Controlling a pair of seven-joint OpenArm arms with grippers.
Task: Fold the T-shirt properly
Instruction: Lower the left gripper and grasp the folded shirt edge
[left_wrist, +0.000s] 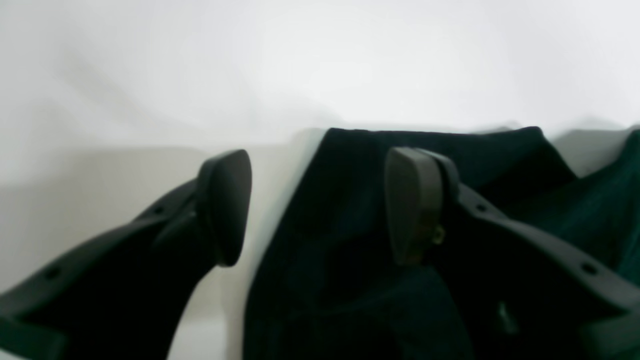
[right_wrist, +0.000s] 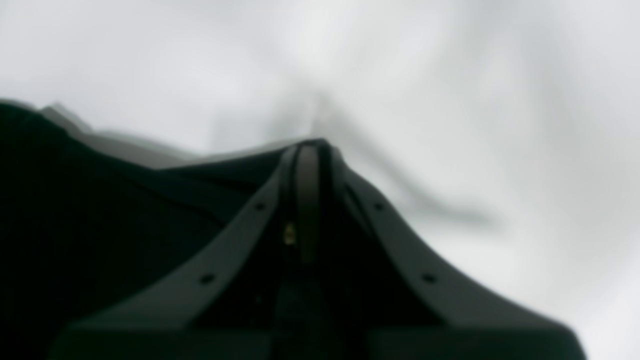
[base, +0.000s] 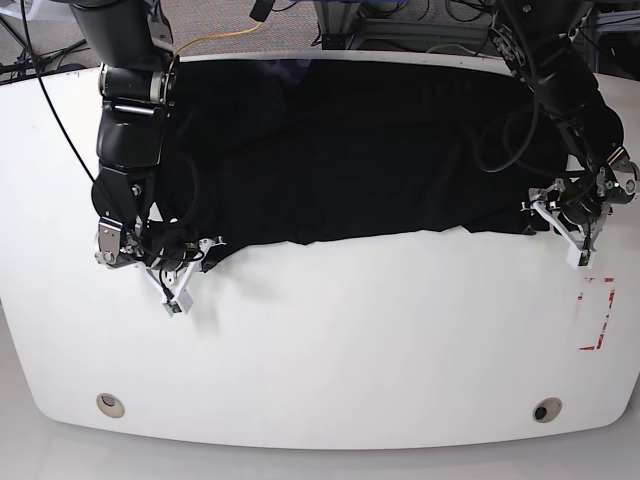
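Note:
The black T-shirt (base: 380, 150) lies spread across the far half of the white table (base: 330, 340), its near edge running left to right. My left gripper (base: 545, 212) is at the shirt's near right corner. In the left wrist view this gripper (left_wrist: 317, 200) is open: one finger (left_wrist: 415, 210) is over the T-shirt (left_wrist: 350, 280), the other (left_wrist: 225, 210) over bare table, and the cloth's edge lies between them. My right gripper (base: 208, 248) is at the near left corner. Seen up close, the right gripper (right_wrist: 310, 150) is shut, with the T-shirt (right_wrist: 75, 210) rising in a taut fold to its tips.
A red tape outline (base: 597, 315) marks the table just in front of the left gripper. Two round holes (base: 110, 404) (base: 545, 410) sit near the table's front edge. Cables (base: 230, 35) hang behind the far edge.

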